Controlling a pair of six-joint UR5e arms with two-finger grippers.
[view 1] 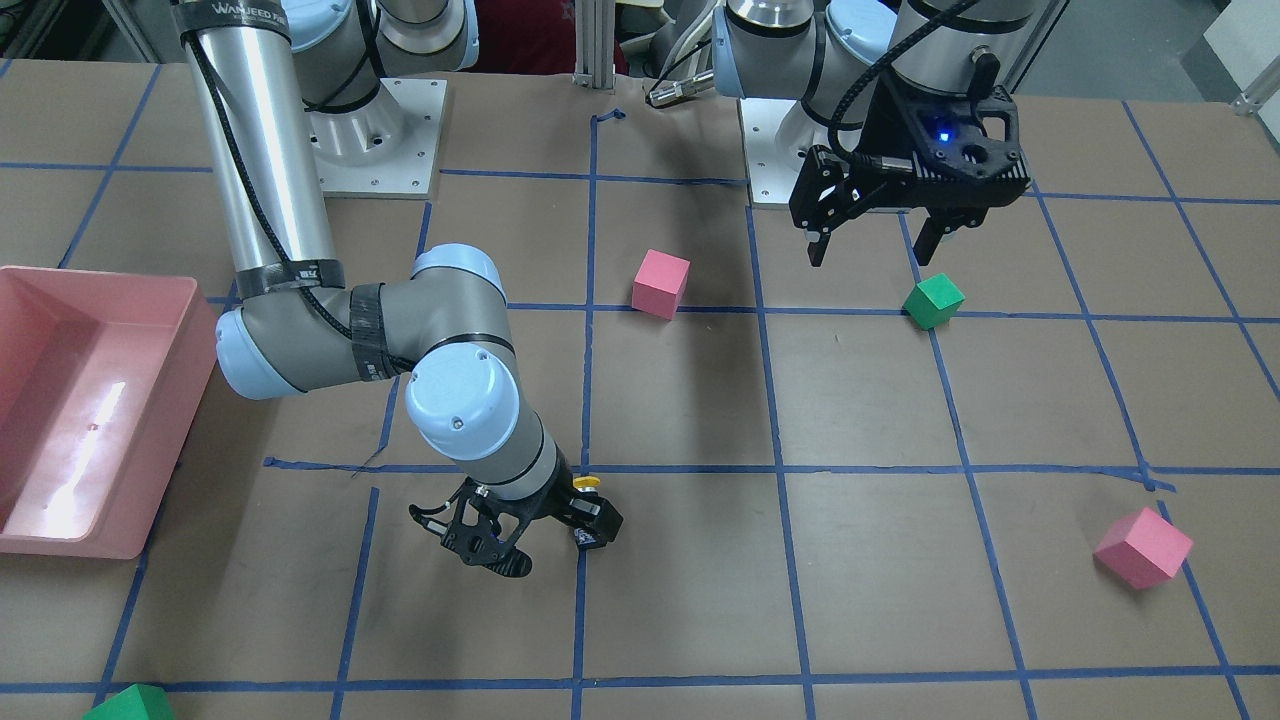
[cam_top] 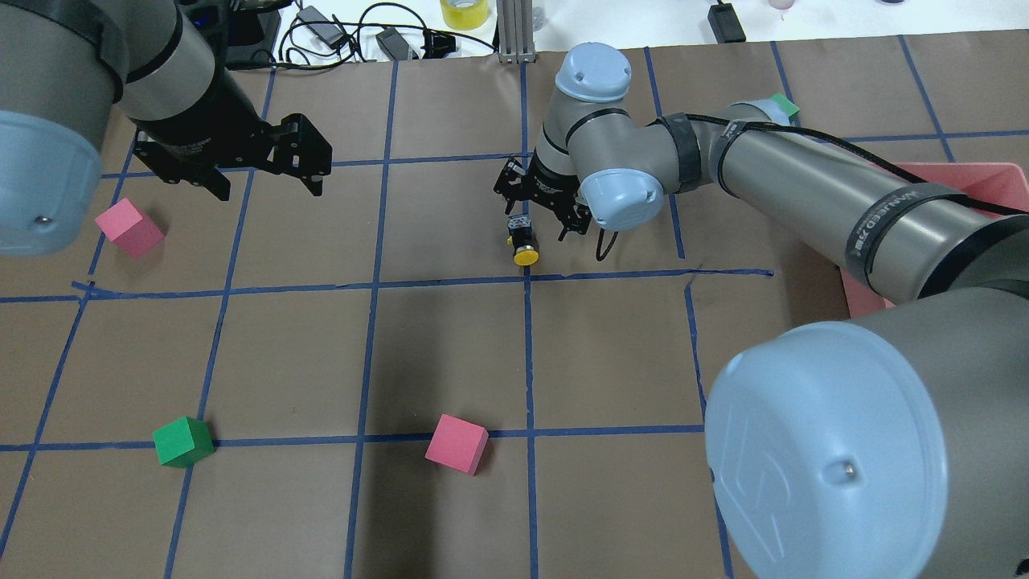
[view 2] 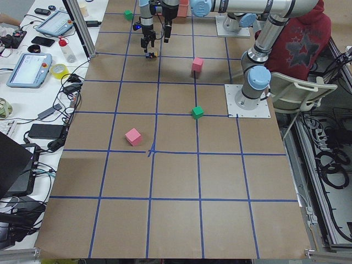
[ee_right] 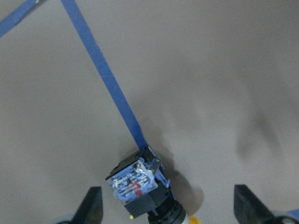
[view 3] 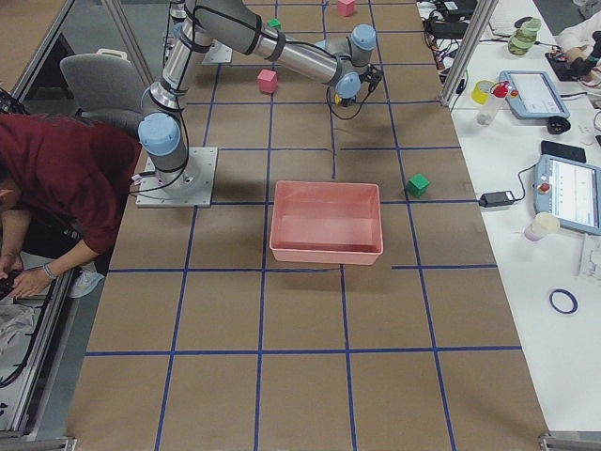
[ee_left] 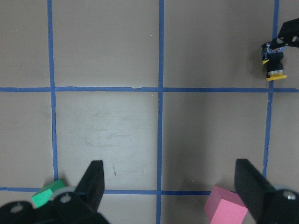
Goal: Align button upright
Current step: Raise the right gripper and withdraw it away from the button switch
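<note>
The button lies on its side on a blue tape line, with its yellow cap toward the robot and its silvery-blue base away. It also shows in the front view, the left wrist view and the right wrist view, base end toward that camera. My right gripper is open and tilted low over it, fingers astride, with the button close to one finger. My left gripper is open and empty, hovering well to the left above the table.
A pink bin stands on the robot's right side. Pink cubes and a green cube lie on the left and near parts. Another green cube sits at the far edge beyond the bin.
</note>
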